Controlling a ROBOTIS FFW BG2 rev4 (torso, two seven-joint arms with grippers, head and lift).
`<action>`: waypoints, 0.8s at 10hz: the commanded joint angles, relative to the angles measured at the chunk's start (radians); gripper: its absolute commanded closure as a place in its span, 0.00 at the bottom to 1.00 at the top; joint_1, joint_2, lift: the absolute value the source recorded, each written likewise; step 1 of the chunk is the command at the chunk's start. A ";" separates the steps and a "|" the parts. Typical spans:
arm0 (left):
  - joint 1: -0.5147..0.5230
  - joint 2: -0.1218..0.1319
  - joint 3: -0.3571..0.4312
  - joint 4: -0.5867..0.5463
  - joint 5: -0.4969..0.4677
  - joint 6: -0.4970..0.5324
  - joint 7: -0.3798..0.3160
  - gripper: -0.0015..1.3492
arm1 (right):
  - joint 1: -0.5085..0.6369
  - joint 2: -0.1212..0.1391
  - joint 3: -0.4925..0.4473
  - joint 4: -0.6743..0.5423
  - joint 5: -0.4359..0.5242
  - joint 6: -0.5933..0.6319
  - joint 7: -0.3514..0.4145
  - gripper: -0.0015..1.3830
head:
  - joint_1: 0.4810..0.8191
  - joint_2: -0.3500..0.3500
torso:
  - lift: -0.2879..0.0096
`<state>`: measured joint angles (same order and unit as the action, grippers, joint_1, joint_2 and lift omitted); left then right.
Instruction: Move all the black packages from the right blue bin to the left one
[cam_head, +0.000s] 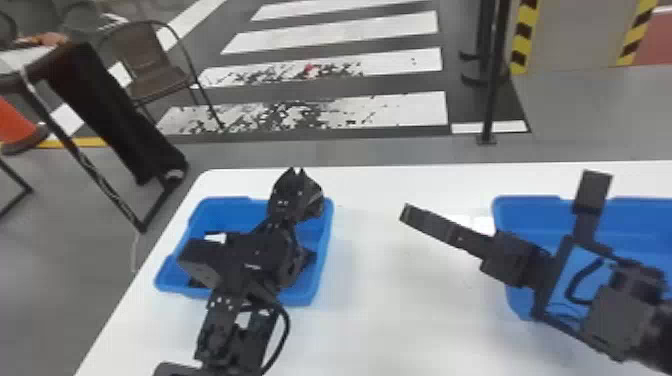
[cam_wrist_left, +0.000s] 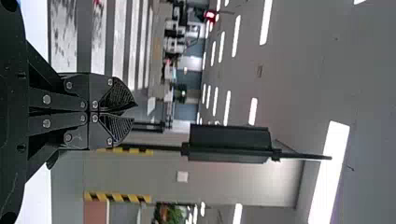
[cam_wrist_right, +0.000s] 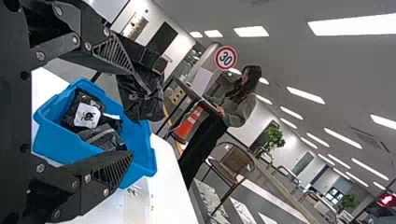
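Left: blue bin at table's left side, black packages inside, loosely piled. One has a white label with a dark emblem; rest of its print not legible. Left gripper above this bin, fingers together, nothing between them.

Middle to right: right gripper spread wide, holding nothing; both fingers point left over the white table. Right blue bin at the right, partly under the arm; can't tell if packages remain in it.

Step, my guess: right arm ready for another pick, if any left. Aim fingers down into right bin, straddle a package's bulk, not a loose corner, and keep the label face unpinched. Close firmly, lift above rim before going left. Left arm should clear its bin first, or the two may collide. Lower before release so the pile stays inside.

Other writing: round red-rimmed sign in background.
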<state>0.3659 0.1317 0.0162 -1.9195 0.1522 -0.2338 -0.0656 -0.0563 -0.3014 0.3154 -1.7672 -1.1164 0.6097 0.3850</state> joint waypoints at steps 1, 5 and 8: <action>-0.064 -0.012 0.088 0.134 -0.124 -0.071 0.038 0.90 | 0.032 -0.002 -0.034 -0.018 0.006 -0.003 0.006 0.10 | 0.63 0.93 | 0.45; -0.035 -0.023 0.024 0.188 0.067 -0.264 0.056 0.08 | 0.174 0.015 -0.244 -0.131 0.295 -0.077 0.029 0.10 | 0.63 0.97 | 0.45; 0.022 -0.050 -0.016 0.173 0.069 -0.316 0.052 0.13 | 0.331 0.056 -0.413 -0.234 0.672 -0.367 0.037 0.11 | 0.63 0.72 | 0.45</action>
<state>0.3751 0.0890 0.0033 -1.7455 0.2266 -0.5450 -0.0138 0.2433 -0.2543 -0.0696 -1.9904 -0.4854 0.2925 0.4219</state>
